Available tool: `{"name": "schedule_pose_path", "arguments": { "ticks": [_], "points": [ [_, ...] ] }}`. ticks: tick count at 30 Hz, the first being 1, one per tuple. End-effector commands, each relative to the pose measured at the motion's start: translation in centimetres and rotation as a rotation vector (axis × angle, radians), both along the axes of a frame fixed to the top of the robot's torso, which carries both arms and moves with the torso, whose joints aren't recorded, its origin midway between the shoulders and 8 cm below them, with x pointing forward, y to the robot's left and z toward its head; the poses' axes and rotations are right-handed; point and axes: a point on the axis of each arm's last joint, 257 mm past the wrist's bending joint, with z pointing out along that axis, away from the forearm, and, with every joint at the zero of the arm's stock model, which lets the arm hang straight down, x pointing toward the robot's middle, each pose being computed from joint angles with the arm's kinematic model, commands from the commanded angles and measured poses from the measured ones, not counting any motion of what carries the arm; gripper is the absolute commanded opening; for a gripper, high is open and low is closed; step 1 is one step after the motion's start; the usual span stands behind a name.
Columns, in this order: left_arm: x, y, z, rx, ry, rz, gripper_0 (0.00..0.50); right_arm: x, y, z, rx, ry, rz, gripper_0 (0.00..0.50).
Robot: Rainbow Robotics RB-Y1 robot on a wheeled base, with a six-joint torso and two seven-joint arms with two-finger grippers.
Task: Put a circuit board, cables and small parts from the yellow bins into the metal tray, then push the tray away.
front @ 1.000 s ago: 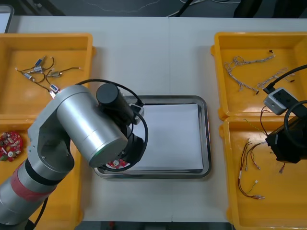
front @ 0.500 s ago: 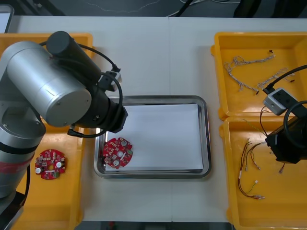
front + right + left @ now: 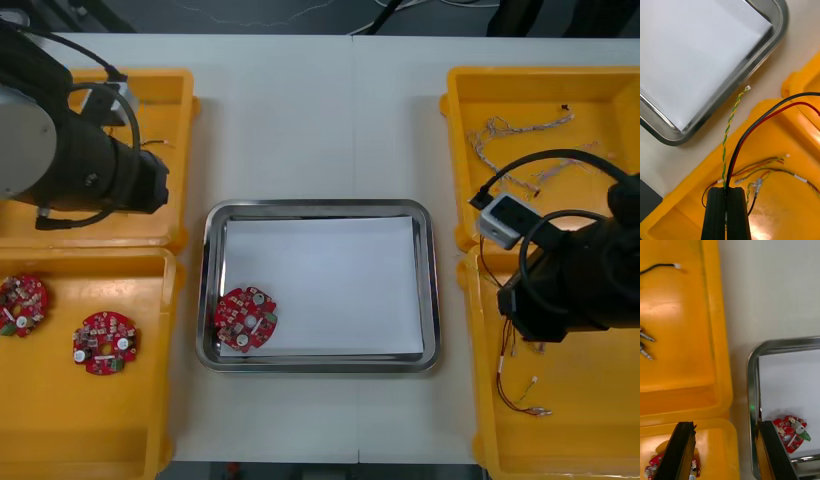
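A round red circuit board [image 3: 245, 318] lies in the near left corner of the metal tray [image 3: 432, 290], which is white inside. The same board [image 3: 790, 428] shows beside one finger of my left gripper [image 3: 726, 423], which is open with nothing in it, above the rim between the two left bins. My left arm [image 3: 80, 160] hangs over the far left bin [image 3: 170, 90]. My right gripper [image 3: 726, 191] is shut on a red and yellow cable [image 3: 732, 123], whose strands rise from between its fingers toward the tray's corner [image 3: 780, 22]. The right arm [image 3: 570, 285] is over the near right bin [image 3: 600, 430].
Two more red boards [image 3: 104, 342] [image 3: 22, 303] lie in the near left bin [image 3: 120, 430]. Whitish-grey twisted cables [image 3: 520, 130] are in the far right bin [image 3: 460, 100]. Loose red and yellow cables [image 3: 520, 390] stay in the near right bin. Small metal parts [image 3: 644, 343] lie in the far left bin.
My left arm drew back from the tray's near left corner to the far left bin, leaving a circuit board in the tray. The right arm shifted left toward the tray.
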Motion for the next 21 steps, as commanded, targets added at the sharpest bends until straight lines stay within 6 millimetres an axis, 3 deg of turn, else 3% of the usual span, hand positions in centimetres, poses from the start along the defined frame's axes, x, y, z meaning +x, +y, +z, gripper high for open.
{"name": "schedule_pose_path", "arguments": {
  "ticks": [1,9,16,21],
  "points": [
    [0.8,5.9,1.4,0.067,-0.008,0.029,0.479,0.5,2.7,1.1,-0.085,-0.052,0.122,0.000],
    [1.3,11.4,1.0,0.052,0.044,0.130,0.479,-0.3,6.2,0.4,-0.169,-0.062,0.271,0.000],
    [1.5,14.3,0.2,-0.001,0.084,0.218,0.477,-1.1,7.3,-1.5,-0.239,-0.029,0.346,0.000],
    [2.4,15.9,0.2,-0.049,0.100,0.283,0.477,-0.4,8.6,-2.9,-0.263,-0.022,0.386,0.000]
  ]
}}
